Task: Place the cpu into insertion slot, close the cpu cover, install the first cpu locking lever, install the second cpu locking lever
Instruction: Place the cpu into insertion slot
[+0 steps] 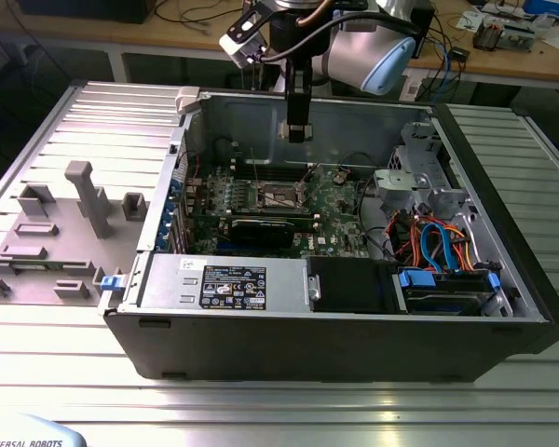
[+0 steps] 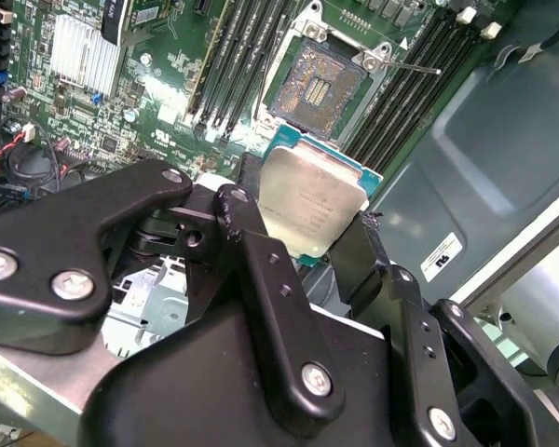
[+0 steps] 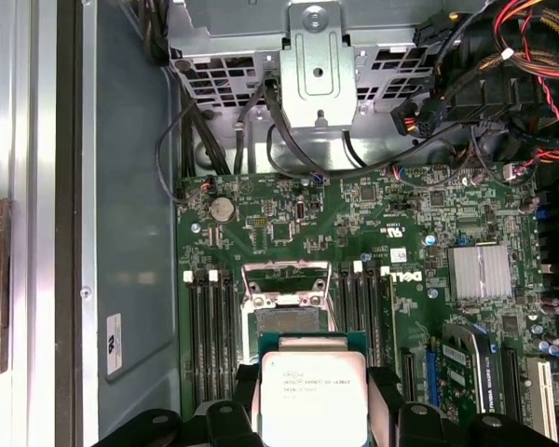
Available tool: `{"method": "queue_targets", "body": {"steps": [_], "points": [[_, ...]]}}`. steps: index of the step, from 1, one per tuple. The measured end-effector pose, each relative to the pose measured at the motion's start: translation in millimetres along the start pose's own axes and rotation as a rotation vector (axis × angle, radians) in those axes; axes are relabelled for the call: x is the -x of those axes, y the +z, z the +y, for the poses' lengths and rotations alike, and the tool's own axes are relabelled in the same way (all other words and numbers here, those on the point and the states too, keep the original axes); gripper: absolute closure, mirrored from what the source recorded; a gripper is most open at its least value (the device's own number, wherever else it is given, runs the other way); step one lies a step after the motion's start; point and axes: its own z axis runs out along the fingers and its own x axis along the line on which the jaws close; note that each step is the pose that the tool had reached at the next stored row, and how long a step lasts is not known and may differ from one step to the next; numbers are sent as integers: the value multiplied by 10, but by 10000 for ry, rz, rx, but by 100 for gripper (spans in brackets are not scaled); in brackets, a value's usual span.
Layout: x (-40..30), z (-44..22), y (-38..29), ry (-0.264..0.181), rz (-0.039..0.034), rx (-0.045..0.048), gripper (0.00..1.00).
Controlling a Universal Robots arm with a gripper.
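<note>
Second wrist view: fingers (image 2: 261, 251) clamped on the cpu (image 2: 312, 200) by two opposite edges, silvery top showing. Held up in the air, clear of the insertion slot (image 2: 319, 82). Slot bare, dark centre exposed, flanked by black memory slots (image 2: 228, 65) on the green motherboard (image 2: 158, 130). All inside the open computer case (image 1: 354, 349) on the desk (image 1: 279, 400).
</note>
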Motion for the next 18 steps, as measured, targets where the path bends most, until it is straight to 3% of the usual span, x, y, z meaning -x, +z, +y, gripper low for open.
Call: {"method": "queue_targets", "body": {"steps": [9,12,15,18], "points": [[0,-20,49,-1,-12,0,46],[-1,-24,104,-51,-10,1,46],[-2,-41,209,-677,38,10,46],[-5,-74,286,-681,38,9,46]]}}
